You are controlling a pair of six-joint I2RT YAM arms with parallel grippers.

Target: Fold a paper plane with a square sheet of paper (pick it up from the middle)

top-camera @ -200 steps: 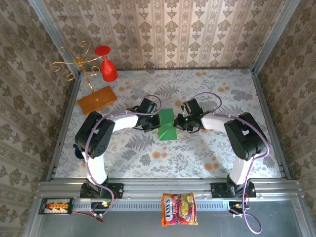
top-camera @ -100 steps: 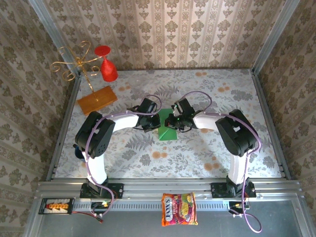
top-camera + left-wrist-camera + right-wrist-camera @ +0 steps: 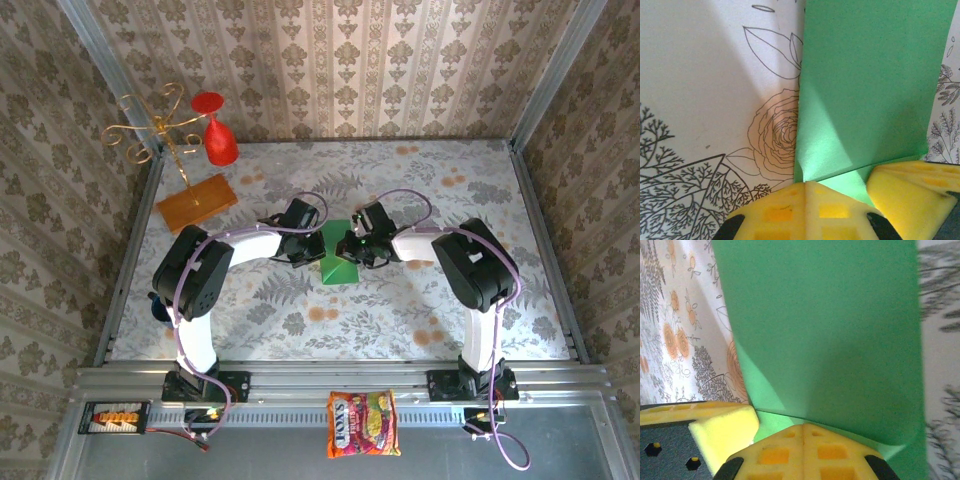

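The square sheet of paper [image 3: 336,254] is bright green and lies folded on the flowered table, narrow at the far end and wider near me. A raised flap shows in the left wrist view [image 3: 865,85] and in the right wrist view [image 3: 825,330]. My left gripper [image 3: 313,251] is shut, its yellow tips [image 3: 807,183] resting at the sheet's left edge on a fold line. My right gripper [image 3: 352,248] is shut too, tips [image 3: 804,426] down on the paper under the flap. The two grippers nearly meet: each wrist view catches the other's yellow finger [image 3: 912,195] [image 3: 722,432].
An orange-brown board [image 3: 195,202] lies at the back left, with a gold wire stand [image 3: 150,125] and a red glass [image 3: 218,140] behind it. A red-yellow snack packet [image 3: 362,423] sits on the front rail between the arm bases. Wallpapered walls close in three sides.
My right gripper has slid left, from beside the sheet's right edge onto the paper, close to the left gripper. The left arm has stayed put.
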